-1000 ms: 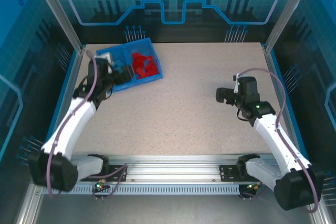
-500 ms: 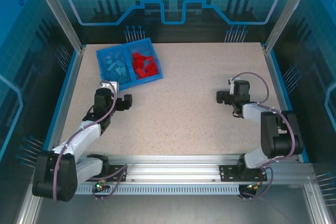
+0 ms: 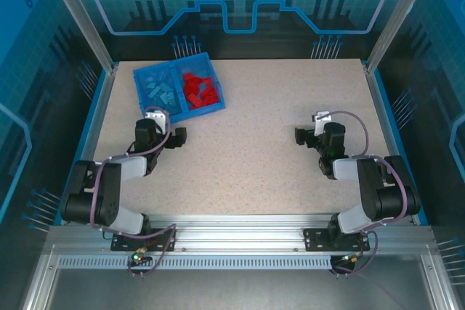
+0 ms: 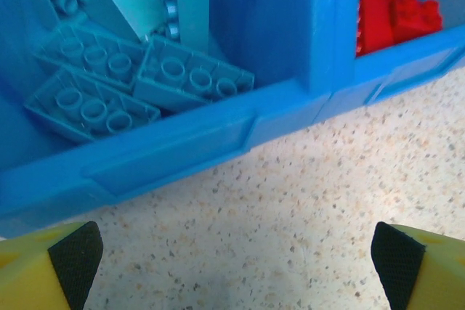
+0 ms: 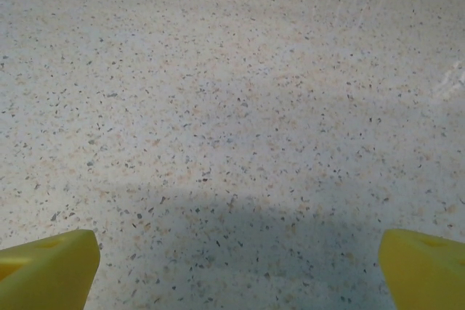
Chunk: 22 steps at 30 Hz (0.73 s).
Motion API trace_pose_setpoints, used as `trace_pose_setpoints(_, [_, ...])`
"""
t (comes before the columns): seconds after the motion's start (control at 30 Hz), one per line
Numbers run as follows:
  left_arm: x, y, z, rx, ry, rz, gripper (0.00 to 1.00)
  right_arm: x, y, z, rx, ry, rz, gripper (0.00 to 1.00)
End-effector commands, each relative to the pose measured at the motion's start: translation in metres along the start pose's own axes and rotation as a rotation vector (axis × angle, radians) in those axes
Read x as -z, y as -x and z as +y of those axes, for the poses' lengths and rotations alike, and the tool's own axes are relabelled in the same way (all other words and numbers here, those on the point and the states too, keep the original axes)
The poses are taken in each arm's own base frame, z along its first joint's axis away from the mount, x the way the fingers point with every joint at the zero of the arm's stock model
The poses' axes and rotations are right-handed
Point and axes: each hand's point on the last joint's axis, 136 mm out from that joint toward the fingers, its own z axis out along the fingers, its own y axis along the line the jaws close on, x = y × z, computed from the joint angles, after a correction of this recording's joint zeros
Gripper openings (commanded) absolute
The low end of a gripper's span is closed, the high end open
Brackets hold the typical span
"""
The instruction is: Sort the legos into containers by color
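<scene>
Top external: blue tray [image 3: 216, 106] at far left of table [image 3: 261, 172]. Light blue legos [image 3: 160, 93] in left compartment, red legos [image 3: 198, 88] in right one. Left gripper [image 3: 167, 125] just near of tray, jaws apart, holding nothing. Right gripper [image 3: 309, 125] well apart on right side, over bare table, jaws apart.

Left wrist: light blue legos [image 4: 138, 78] piled behind tray's near wall [image 4: 182, 152]; red legos [image 4: 392, 9] beyond divider [image 4: 320, 27]. Fingertips [image 4: 73, 252] spread wide over table.

Right wrist: yellow fingertips [image 5: 47, 266] spread wide, nothing between, speckled table [image 5: 232, 107] below.
</scene>
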Motion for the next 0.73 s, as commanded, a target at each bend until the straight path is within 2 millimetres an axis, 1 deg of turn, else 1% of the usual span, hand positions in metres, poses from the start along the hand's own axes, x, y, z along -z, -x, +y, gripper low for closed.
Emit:
trace_pose_setpoints(0.0, [0.0029,0.0254,0.0027,0.008,-0.033,-0.131,0.99,-0.0003,0.0207,0.0009,0.015,0.01,-0.066,1.0])
trace_pose_setpoints(0.03, [0.0032,0.0285,0.0036,0.002,-0.034,-0.196,0.99,-0.0001,0.0203,0.0013,0.015,0.011,-0.065,1.0])
trace_pose_setpoints(0.07, [0.0045,0.0272,0.0011,-0.003,-0.056,-0.212,0.99,0.0,0.0203,0.0014,0.016,0.011,-0.065,1.0])
trace_pose_setpoints(0.1, [0.0028,0.0229,0.002,0.004,-0.052,-0.156,0.99,-0.0002,0.0205,0.0013,0.015,0.011,-0.065,1.0])
trace_pose_setpoints(0.13, [0.0028,0.0254,0.002,0.004,-0.052,-0.177,0.99,-0.0003,0.0205,0.0014,0.015,0.012,-0.065,1.0])
trace_pose_setpoints(0.3, [0.0021,0.0249,0.0073,0.009,-0.009,-0.169,0.99,-0.0002,0.0202,0.0017,0.015,0.013,-0.065,1.0])
trace_pose_setpoints(0.4, [0.0023,0.0256,0.0072,0.009,-0.008,-0.172,0.99,-0.0007,0.02,0.0024,0.016,0.021,-0.061,1.0])
trace_pose_setpoints(0.43, [0.0023,0.0252,0.0069,0.009,-0.009,-0.17,0.99,-0.0013,0.02,0.0062,0.023,0.049,-0.059,1.0])
trace_pose_setpoints(0.47, [0.0022,0.0256,0.0073,0.009,-0.008,-0.172,0.99,-0.0014,0.0205,0.0059,0.019,0.059,-0.059,1.0])
trace_pose_setpoints(0.7, [0.002,0.025,0.0071,0.009,-0.009,-0.169,0.99,-0.0005,0.0189,0.0071,0.024,0.058,-0.062,1.0])
